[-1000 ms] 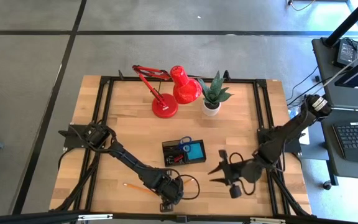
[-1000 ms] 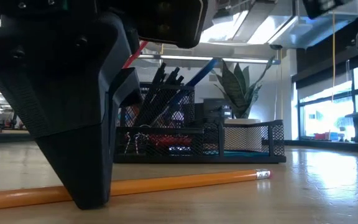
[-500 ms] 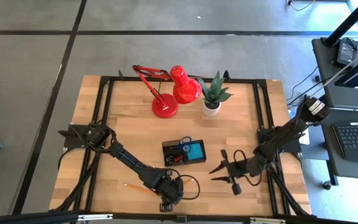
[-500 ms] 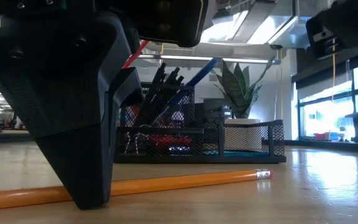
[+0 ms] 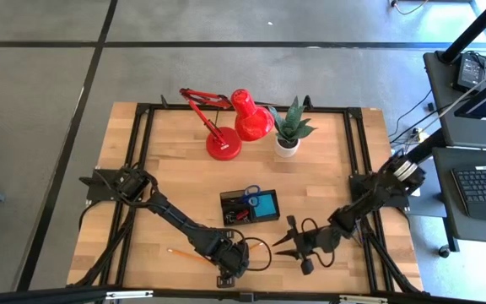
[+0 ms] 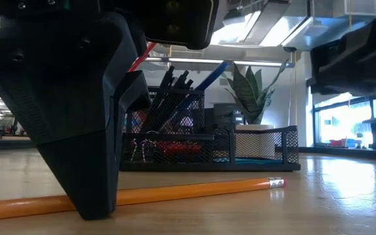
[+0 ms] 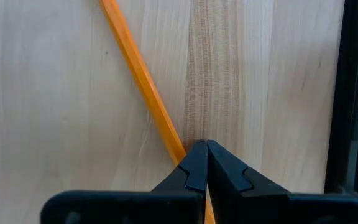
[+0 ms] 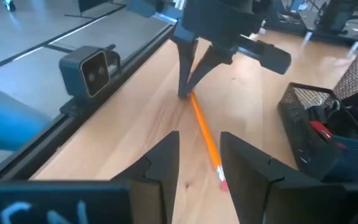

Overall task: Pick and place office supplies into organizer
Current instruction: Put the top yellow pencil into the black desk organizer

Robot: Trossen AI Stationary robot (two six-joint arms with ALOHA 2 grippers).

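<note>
From above, my left gripper (image 5: 233,260) hides the middle of the orange pencil (image 5: 178,252); a good length shows past it on the side away from the mesh organizer (image 5: 251,205), and a short tip on the other side. The left part of the table-level camera's view is filled by that same gripper (image 6: 90,117), and I see the black fingers planted on the wood and the pencil (image 6: 194,190) running out to its eraser end, with the organizer (image 6: 240,151) behind it. The organizer's far compartments are hard to read through the mesh: dark pens (image 6: 175,81) and a blue handle stand up in the tall cup, something red lies low inside, and the rest I cannot make out.

My left arm reaches from its base diagonally to the near edge of the table, in front of the organizer, wrist bent straight down. In my left wrist camera the two fingertips (image 7: 191,168) are pressed together, tips touching the board, and the pencil (image 7: 143,87) slants in to meet them at one side; whether the tips have actually pinched it I cannot tell, since they cover its far end.

My right gripper (image 5: 287,242) hangs low, just beside the organizer's near corner, pointing toward the left one. Its fingers (image 8: 160,163) stand apart and grasp nothing, with the pencil (image 8: 205,140) lying ahead between them.
</note>
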